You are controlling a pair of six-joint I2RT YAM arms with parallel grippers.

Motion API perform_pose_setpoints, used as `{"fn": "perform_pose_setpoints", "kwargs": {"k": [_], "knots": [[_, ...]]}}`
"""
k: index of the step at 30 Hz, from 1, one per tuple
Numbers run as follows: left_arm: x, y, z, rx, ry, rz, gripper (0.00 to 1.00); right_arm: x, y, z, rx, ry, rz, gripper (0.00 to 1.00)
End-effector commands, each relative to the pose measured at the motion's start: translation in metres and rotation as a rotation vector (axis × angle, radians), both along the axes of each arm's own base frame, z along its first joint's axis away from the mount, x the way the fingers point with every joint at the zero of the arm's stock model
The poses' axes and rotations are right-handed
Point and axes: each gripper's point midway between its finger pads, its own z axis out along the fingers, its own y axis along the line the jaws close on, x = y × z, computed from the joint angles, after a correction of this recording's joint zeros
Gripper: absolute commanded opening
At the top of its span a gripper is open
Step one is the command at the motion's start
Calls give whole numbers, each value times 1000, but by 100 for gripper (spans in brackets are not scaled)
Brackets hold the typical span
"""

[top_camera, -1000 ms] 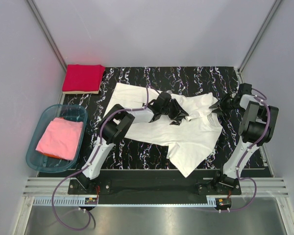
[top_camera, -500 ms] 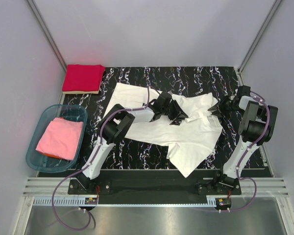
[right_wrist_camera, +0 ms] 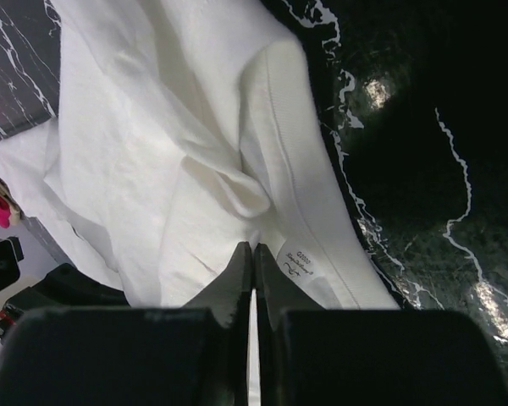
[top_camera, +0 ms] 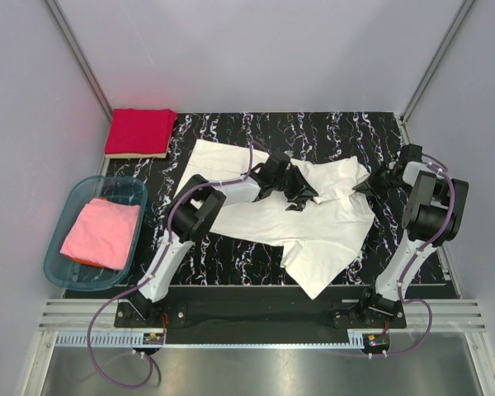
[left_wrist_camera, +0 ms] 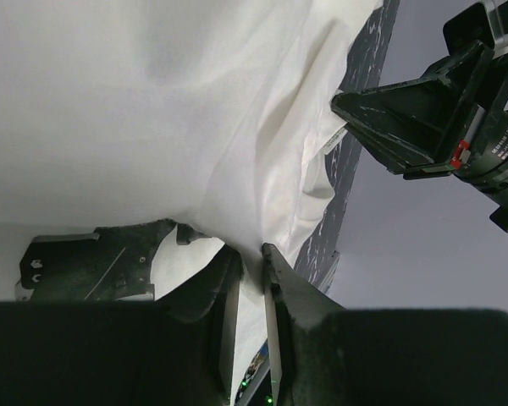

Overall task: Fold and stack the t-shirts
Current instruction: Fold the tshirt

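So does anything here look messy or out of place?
Only the white t-shirt: it lies rumpled and crooked across the black mat, one corner at its near edge. The red t-shirt is neatly folded, the pink t-shirt sits in the tub. Nothing spilled or torn.

Black white-streaked mat (top_camera: 330, 132) and the items laid on it.
A white t-shirt (top_camera: 256, 219) is spread, creased, across the middle of the mat. A folded red t-shirt (top_camera: 140, 130) is placed at the far left corner. A teal tub (top_camera: 58, 247) is set at the left edge.
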Motion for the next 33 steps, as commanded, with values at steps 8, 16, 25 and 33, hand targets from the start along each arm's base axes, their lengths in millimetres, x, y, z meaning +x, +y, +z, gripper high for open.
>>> {"fn": "perform_pose_setpoints", "kwargs": {"k": [8, 16, 25, 33], "knots": [[7, 14, 9, -13, 56, -58, 14, -39, 7, 53, -31, -12, -68, 0], [7, 26, 3, 28, 96, -111, 14, -78, 15, 50, -19, 43, -182, 0], [0, 28, -3, 45, 129, -163, 14, -111, 24, 45, -10, 60, -262, 0], [-6, 31, -5, 77, 140, -191, 12, -130, 32, 24, 21, 119, -288, 0]]}}
